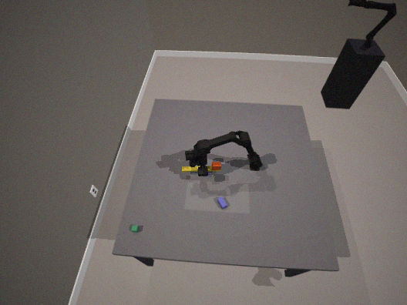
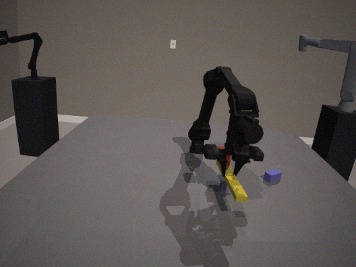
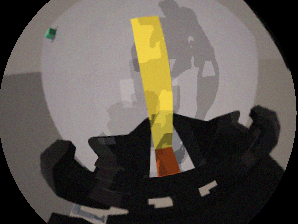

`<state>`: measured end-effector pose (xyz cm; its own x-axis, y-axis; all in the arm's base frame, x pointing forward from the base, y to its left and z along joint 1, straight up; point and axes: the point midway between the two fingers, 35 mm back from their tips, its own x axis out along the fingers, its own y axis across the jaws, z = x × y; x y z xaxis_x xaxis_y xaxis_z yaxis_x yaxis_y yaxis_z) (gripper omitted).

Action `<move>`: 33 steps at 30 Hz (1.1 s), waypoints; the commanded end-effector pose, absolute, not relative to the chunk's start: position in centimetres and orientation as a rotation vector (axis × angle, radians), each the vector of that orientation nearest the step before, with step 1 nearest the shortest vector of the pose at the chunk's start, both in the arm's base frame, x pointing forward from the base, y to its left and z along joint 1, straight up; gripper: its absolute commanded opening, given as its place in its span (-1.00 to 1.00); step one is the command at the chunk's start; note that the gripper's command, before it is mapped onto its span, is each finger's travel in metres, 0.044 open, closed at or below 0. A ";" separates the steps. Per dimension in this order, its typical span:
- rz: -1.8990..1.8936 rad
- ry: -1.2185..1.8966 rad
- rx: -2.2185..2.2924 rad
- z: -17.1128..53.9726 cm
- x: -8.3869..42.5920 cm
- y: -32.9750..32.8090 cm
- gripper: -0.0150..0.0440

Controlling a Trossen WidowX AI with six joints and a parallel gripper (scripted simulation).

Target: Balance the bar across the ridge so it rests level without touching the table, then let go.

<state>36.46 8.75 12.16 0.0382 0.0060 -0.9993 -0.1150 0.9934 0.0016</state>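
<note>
We find the gripper (image 1: 203,169) (image 2: 230,174) (image 3: 160,117) pointing down, its fingers closed on the yellow bar (image 1: 190,169) (image 2: 236,186) (image 3: 156,67) partway along its length. The arm (image 1: 221,141) (image 2: 209,101) rises from its base, bends over at a high elbow and descends to the wrist above the bar.

We note that one end of the bar reaches out from the fingertips as a bare length; on the opposite side of the fingers an orange-red block (image 1: 216,165) (image 2: 228,160) (image 3: 167,161) sits on the bar. The ridge (image 2: 223,187) shows below the fingertips, partly hidden by the bar; whether the two touch, we cannot tell.

We record a blue-violet block (image 1: 222,202) (image 2: 272,176) lying on the table (image 1: 293,231) (image 2: 101,202) (image 3: 100,75), apart from the gripper, and a green block (image 1: 135,228) (image 3: 51,33) farther from it.
</note>
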 end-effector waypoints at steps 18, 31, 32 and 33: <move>0.097 1.529 -0.085 10.7 36.4 8.9 -0.49; 0.097 1.529 -0.085 10.6 36.4 8.9 -0.49; 0.097 1.529 -0.085 10.6 36.4 8.9 -0.49; 0.097 1.529 -0.085 10.6 36.4 8.9 -0.49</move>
<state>36.40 8.85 10.61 0.0381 0.0061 -0.9993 -0.1179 0.9930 0.0016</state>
